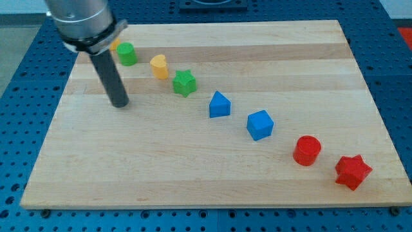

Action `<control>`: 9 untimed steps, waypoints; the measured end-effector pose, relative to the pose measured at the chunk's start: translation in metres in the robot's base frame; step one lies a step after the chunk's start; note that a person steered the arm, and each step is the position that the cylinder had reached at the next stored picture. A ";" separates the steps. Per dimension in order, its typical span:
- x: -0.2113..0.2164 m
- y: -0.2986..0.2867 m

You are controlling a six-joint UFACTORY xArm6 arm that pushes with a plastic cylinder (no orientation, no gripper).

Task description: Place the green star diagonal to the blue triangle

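Note:
The green star (184, 83) lies on the wooden board, up and to the left of the blue triangle (219, 104), with a small gap between them. My tip (120, 104) rests on the board well to the left of the green star and a little lower in the view, touching no block. The rod rises from it toward the view's top left.
A green cylinder (127, 54) and a yellow block (159, 66) lie up-left of the star; another yellow block (115, 45) is mostly hidden behind the arm. A blue cube (260, 125), red cylinder (307, 151) and red star (353, 171) run toward the bottom right.

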State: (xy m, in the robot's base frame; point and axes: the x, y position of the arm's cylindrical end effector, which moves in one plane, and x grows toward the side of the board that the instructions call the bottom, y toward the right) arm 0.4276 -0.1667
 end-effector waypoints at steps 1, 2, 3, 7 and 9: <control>-0.008 0.044; -0.018 0.055; -0.021 0.061; -0.057 0.132; -0.087 0.174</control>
State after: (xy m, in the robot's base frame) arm 0.3402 0.0069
